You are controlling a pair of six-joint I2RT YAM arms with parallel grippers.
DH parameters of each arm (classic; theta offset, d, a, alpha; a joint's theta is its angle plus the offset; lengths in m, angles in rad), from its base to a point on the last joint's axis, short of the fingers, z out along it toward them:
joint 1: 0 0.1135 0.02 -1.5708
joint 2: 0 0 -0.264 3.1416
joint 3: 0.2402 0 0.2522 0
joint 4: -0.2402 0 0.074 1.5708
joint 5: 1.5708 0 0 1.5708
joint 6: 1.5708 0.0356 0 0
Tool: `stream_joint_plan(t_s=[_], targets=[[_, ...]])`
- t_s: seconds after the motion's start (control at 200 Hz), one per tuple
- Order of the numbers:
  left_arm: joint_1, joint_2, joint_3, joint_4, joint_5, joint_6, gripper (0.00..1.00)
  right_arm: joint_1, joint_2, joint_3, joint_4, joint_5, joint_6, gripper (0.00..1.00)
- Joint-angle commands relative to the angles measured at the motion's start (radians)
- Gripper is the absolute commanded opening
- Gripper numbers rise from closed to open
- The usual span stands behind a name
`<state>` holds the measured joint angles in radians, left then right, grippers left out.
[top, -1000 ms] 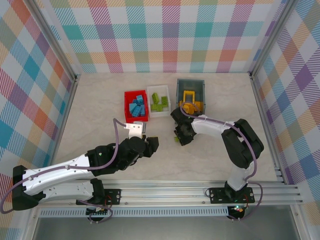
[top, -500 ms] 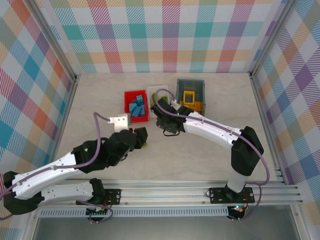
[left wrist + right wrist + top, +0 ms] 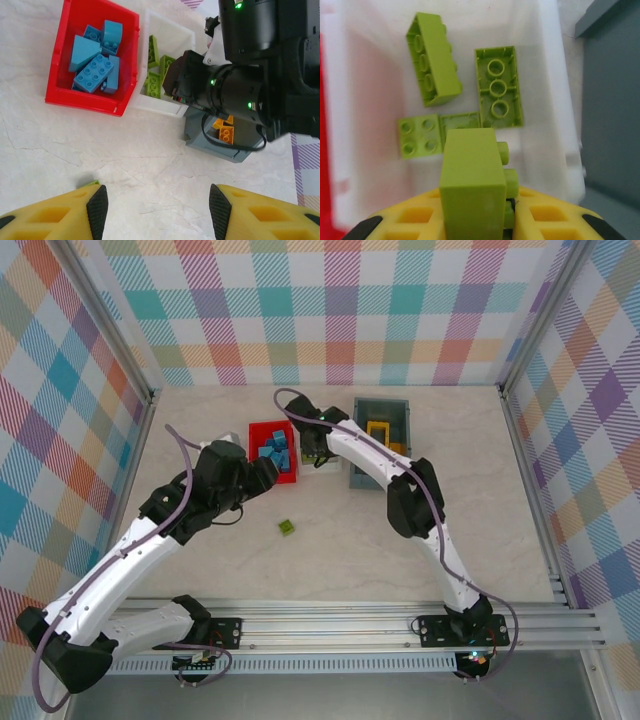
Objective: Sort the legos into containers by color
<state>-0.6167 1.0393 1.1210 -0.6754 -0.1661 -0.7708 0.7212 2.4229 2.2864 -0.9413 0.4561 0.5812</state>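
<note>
My right gripper (image 3: 477, 226) is shut on a lime green lego (image 3: 470, 175) and holds it just above the white container (image 3: 555, 75), where several green legos (image 3: 497, 85) lie. From above, the right gripper (image 3: 318, 448) hangs over that bin. The red container (image 3: 256, 452) beside it holds blue legos (image 3: 95, 72). The dark grey container (image 3: 360, 472) holds yellow and orange pieces (image 3: 378, 430). One small green lego (image 3: 287, 527) lies on the table. My left gripper (image 3: 158, 210) is open and empty above bare table, just in front of the red container (image 3: 90, 102).
The three bins stand side by side at the back of the table, red, white (image 3: 170, 31), then grey (image 3: 210, 142). The right arm (image 3: 260, 85) stretches over the white and grey bins. Checked walls close in the workspace on three sides.
The right gripper has carried its green lego from the table middle back to above the white container. The left gripper rose and swung left toward the red container, away from the green lego on the table.
</note>
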Motion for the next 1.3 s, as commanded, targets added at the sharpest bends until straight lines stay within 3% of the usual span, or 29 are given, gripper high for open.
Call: stream_joint_plan(t_s=[0.0, 0.23, 0.425, 0.67, 0.985, 1.1, 1.175, 1.295], targets=[[0.025, 0.013, -0.04, 0.028, 0.106, -0.006, 0.58, -0.019, 0.05, 0.121, -0.076, -0.032, -0.071, 0.3], [0.027, 0.017, -0.122, -0.001, 0.102, -0.051, 0.57, -0.026, 0.122, 0.184, -0.098, -0.059, -0.064, 0.37], [0.027, -0.02, -0.167, 0.002, 0.106, -0.061, 0.57, -0.022, 0.068, 0.178, -0.096, -0.065, -0.071, 0.57], [0.026, -0.002, -0.202, -0.038, 0.096, -0.095, 0.58, 0.031, -0.113, 0.154, -0.074, -0.018, -0.102, 0.58], [0.005, 0.098, -0.259, -0.006, 0.077, -0.14, 0.61, 0.054, -0.441, -0.229, 0.056, -0.064, -0.027, 0.58], [0.003, 0.097, -0.258, 0.001, 0.07, -0.139, 0.6, 0.06, -0.48, -0.379, 0.092, -0.079, 0.013, 0.44], [0.002, 0.089, -0.259, -0.008, 0.064, -0.137, 0.59, 0.086, -0.564, -0.513, 0.168, -0.058, 0.021, 0.41], [-0.001, 0.106, -0.287, 0.011, 0.079, -0.15, 0.59, 0.141, -0.723, -0.708, 0.263, -0.011, 0.037, 0.25]])
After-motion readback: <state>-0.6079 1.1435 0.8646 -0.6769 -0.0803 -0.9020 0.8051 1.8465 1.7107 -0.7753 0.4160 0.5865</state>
